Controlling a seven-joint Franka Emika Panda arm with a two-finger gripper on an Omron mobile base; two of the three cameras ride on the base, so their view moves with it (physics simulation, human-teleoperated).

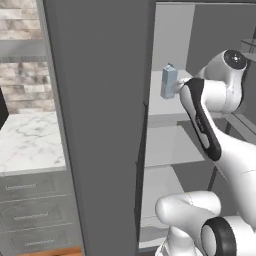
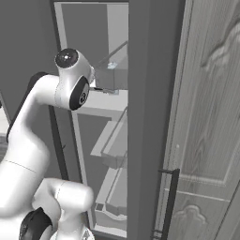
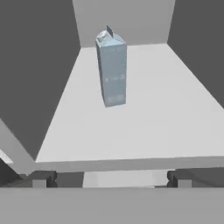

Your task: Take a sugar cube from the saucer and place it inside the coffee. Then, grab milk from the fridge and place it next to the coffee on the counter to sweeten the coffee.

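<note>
Seemingly unlabelled milk (image 3: 112,72) on fridge (image 3: 131,122) shelf

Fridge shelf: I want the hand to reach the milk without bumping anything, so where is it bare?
The shelf is bare all round the milk: a broad patch between carton and front lip, and strips to each side wall. The carton stands upright toward the back wall. The hand, open, sits outside the lip. Nothing crowds it.

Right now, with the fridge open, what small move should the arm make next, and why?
Probably ease the open gripper forward toward the milk: the carton stands upright and alone on the fridge shelf, with a gap ahead of the fingertips.
</note>
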